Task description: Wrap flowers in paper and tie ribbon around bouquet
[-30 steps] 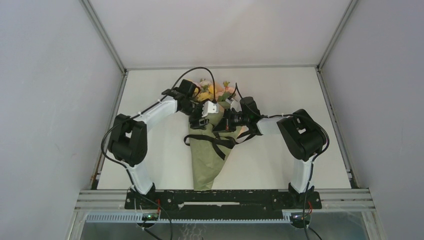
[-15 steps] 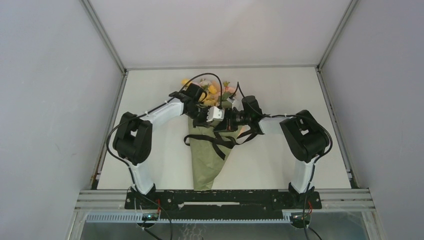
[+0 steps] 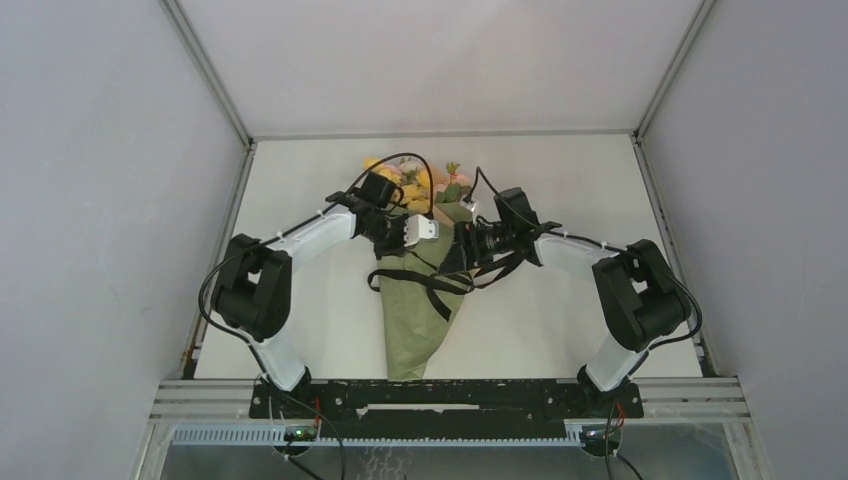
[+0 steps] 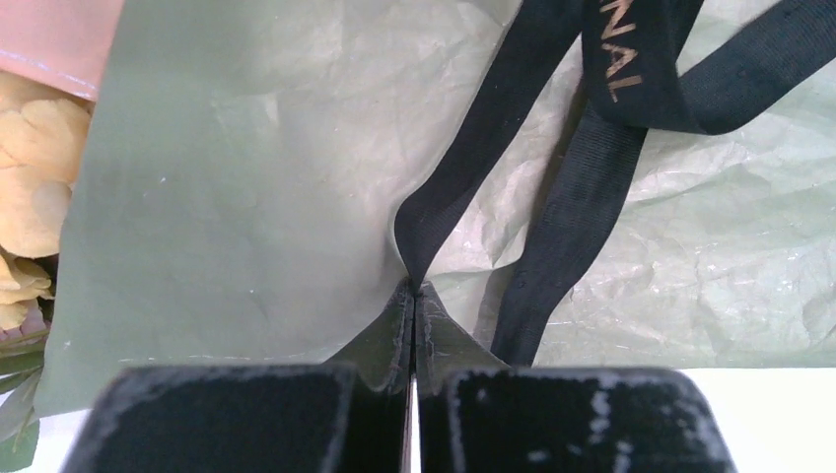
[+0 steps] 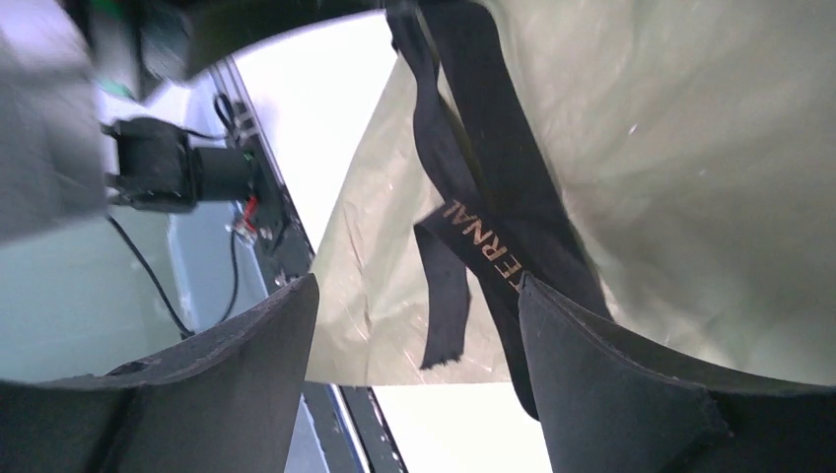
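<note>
— While the left tool (image 4: 412, 288) is pressed together on one strand of the ribbon (image 4: 463, 168), what should the right tool (image 5: 416, 286) do?
— Its fingers are spread wide and hold nothing. The ribbon's loose end hangs right between them, over the green paper (image 5: 690, 148). I think it should slide onto that end and squeeze only ribbon, not paper.
— And the bouquet (image 3: 415, 310)?
— It lies on the table (image 3: 560, 330) under both tools, with the flowers (image 4: 30, 207) just beyond the left tool. Pull the strands apart gently, or the wrap may crumple.
</note>
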### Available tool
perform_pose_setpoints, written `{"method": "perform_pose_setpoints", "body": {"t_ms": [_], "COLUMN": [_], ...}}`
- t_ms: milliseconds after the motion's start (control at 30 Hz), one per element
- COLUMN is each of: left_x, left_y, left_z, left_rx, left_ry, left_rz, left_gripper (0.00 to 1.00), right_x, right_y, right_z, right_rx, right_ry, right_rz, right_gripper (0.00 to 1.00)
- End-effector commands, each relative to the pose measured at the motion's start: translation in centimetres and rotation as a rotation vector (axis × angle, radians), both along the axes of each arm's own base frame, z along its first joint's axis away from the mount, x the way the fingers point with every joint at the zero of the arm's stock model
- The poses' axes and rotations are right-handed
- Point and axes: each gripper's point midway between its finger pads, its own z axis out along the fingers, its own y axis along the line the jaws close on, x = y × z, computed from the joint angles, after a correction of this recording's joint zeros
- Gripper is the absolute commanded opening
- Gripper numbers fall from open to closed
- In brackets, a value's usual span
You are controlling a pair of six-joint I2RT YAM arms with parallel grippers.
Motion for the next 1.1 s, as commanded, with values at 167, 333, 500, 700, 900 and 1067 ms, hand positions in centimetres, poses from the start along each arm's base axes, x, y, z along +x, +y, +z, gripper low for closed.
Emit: {"method": "perform_pose_setpoints", "body": {"t_ms": [167,333,500,700,900,1067], "left_x": [0.4,0.3,0.0,-0.9,-1.6,-1.6], "left_y": [0.6,0.4,0.6,1.9,1.8,1.7], "left_z": [1.2,1.4,1.3,1.3,0.9,1.0], "left_rx": [-0.024,-0.036,-0.022,0.012,0.001,-0.001], "left_ry": [-0.026,-0.02,-0.006,-0.009,0.012,0.019], "left_rz": [0.046,0.045,0.046,0.055,0.046,0.05], "left_gripper": [0.0,0.0,0.0,0.0,0.0,0.0], "right_x": [-0.9,-0.2,0.1,1.9,1.0,0.7], "right_y": [-2.7,-3.3,-2.9,-5.6,-6.8,-5.9], "right_z": [-2.9,-3.8,-1.3,1.3,-1.8,-3.1], "right_rx": [-0.264,-0.355,-0.292,-0.269,-0.39,-0.4], "right_ry": [-0.121,-0.167,-0.213,-0.137,-0.09,-0.067], "right_rz": [0.015,-0.024,-0.041,-0.304,-0.372,-0.35], "right_gripper": [0.83,0.81,0.74,0.62,0.7,0.65]}}
